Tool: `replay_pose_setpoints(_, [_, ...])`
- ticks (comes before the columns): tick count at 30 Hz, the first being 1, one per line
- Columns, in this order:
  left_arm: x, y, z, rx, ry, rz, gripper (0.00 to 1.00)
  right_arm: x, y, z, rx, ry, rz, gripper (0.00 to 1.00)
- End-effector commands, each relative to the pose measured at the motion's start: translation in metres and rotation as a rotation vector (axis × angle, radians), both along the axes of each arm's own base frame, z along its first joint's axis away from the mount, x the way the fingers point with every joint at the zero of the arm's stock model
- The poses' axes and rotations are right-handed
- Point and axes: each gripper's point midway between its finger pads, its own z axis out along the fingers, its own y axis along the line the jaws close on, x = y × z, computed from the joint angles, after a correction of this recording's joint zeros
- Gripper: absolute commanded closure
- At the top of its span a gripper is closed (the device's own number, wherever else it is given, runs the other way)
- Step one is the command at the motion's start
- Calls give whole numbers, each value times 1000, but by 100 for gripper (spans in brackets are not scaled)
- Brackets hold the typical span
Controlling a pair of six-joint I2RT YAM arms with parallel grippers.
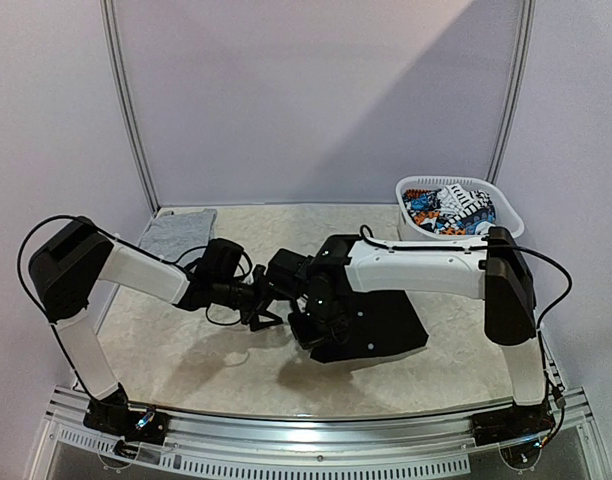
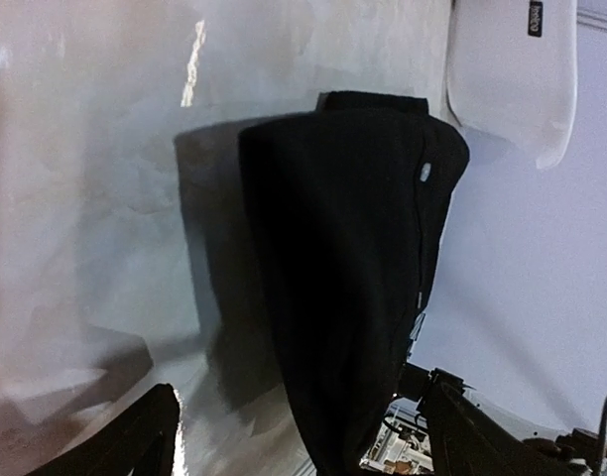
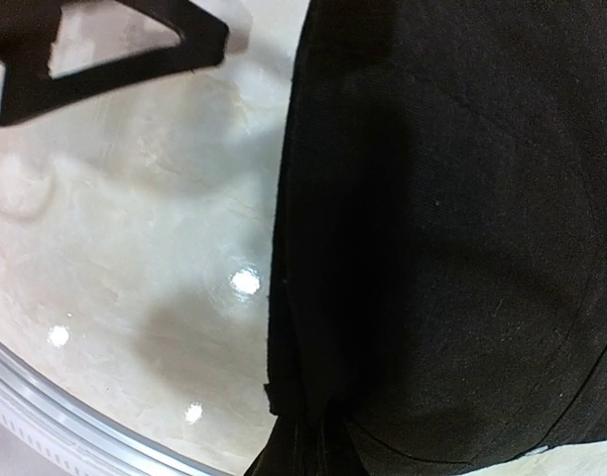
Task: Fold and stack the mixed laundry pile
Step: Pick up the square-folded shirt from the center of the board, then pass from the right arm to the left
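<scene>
A large black garment (image 1: pixel 371 325) lies partly on the table, right of centre. My right gripper (image 1: pixel 311 300) lifts its left edge and is shut on a bunch of that cloth (image 3: pixel 318 441). In the left wrist view the raised black fold (image 2: pixel 348 278) shows between the wide-apart fingers (image 2: pixel 135 446) of my left gripper (image 1: pixel 264 308), which is open but still short of it. A light grey top (image 1: pixel 178 232) lies folded flat at the back left. The printed piece (image 1: pixel 448 208) sits in the basket.
A white plastic laundry basket (image 1: pixel 511 220) stands at the back right against the wall. The pale marbled table (image 1: pixel 186 350) ends at a metal rail along the near edge. White walls close off the back and both sides.
</scene>
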Motion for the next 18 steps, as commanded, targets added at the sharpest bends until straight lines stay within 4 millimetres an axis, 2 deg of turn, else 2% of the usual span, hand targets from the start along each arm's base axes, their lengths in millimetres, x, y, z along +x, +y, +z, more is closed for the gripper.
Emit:
replay_pose_setpoints(1, [4, -9, -12, 7, 67, 55, 15, 9, 8, 27, 68, -27, -10, 100])
replay_pose_setpoints(8, [17, -29, -9, -51, 80, 89, 29, 10, 12, 29, 88, -20, -13, 100])
replay_pose_setpoints(18, [25, -46, -9, -105, 121, 125, 38, 17, 21, 36, 117, -20, -6, 100])
